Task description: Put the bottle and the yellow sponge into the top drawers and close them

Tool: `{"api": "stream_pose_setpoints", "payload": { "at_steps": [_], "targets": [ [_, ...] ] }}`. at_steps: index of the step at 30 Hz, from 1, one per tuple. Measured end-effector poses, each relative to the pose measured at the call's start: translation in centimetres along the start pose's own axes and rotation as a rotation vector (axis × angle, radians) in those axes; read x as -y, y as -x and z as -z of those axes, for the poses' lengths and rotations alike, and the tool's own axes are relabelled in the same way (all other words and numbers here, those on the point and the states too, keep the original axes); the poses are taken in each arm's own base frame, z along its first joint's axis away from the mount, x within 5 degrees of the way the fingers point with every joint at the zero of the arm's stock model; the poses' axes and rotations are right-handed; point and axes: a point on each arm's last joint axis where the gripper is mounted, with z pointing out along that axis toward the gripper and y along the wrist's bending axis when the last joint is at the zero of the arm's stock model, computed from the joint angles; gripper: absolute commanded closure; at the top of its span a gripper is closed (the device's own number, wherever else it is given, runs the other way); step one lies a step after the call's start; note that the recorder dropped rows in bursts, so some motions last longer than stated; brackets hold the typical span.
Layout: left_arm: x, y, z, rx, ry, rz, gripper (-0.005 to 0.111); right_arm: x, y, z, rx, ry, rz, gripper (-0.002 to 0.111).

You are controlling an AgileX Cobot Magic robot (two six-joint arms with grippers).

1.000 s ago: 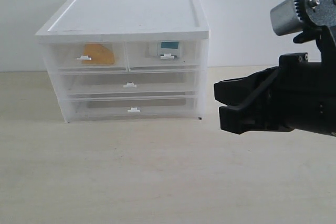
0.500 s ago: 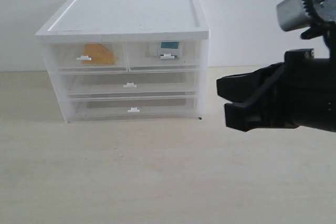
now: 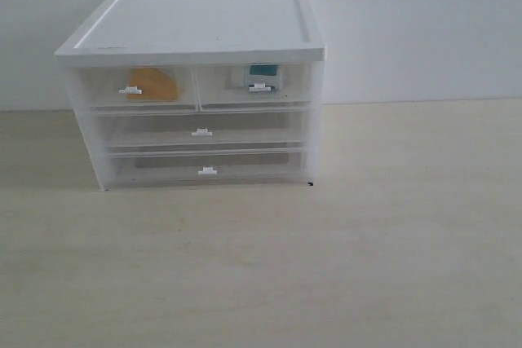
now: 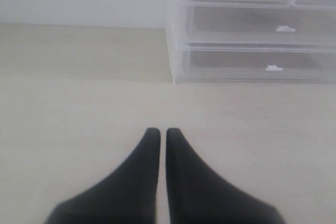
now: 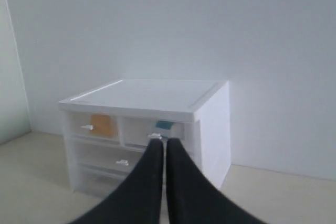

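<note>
As yellow sponge (image 3: 153, 85) and bottle (image 3: 263, 77) lie in the shut top drawers (image 3: 183, 94), left gripper (image 4: 163, 132) hangs idle and right gripper (image 5: 162, 142) is moving, fingers together.

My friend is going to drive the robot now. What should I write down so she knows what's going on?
Left end effector: shut, empty, over the table, short of the cabinet.
Right end effector: shut, empty, pointing at the cabinet.
Yellow sponge: inside the left top drawer.
Bottle: inside the right top drawer.
Done: both things stowed; both drawers look pushed in.
Left: probably nothing; maybe check the drawers are fully shut.
</note>
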Motion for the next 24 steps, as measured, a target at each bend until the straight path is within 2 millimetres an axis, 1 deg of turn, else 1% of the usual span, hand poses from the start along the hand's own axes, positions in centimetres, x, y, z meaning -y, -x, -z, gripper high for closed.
{"api": "stream_pose_setpoints", "payload": {
  "at_steps": [4, 12, 16, 19, 24],
  "targets": [
    [0.0, 0.0, 0.0, 0.0, 0.0, 0.0, 0.103, 0.6, -1.4, 0.8, 0.01, -0.065, 0.011, 0.108],
    [0.0, 0.0, 0.0, 0.0, 0.0, 0.0, 0.103, 1.7, -5.9, 1.1, -0.095, -0.166, 0.019, 0.108],
    [0.0, 0.0, 0.0, 0.0, 0.0, 0.0, 0.103, 2.2, -7.6, 1.6, -0.119, -0.209, 0.021, 0.108],
    [0.0, 0.0, 0.0, 0.0, 0.0, 0.0, 0.103, 2.5, -7.3, 2.2, -0.055, -0.247, 0.017, 0.108],
    [0.0, 0.0, 0.0, 0.0, 0.0, 0.0, 0.103, 2.7, -7.3, 2.2, -0.048, -0.269, 0.013, 0.108]
  ]
}}
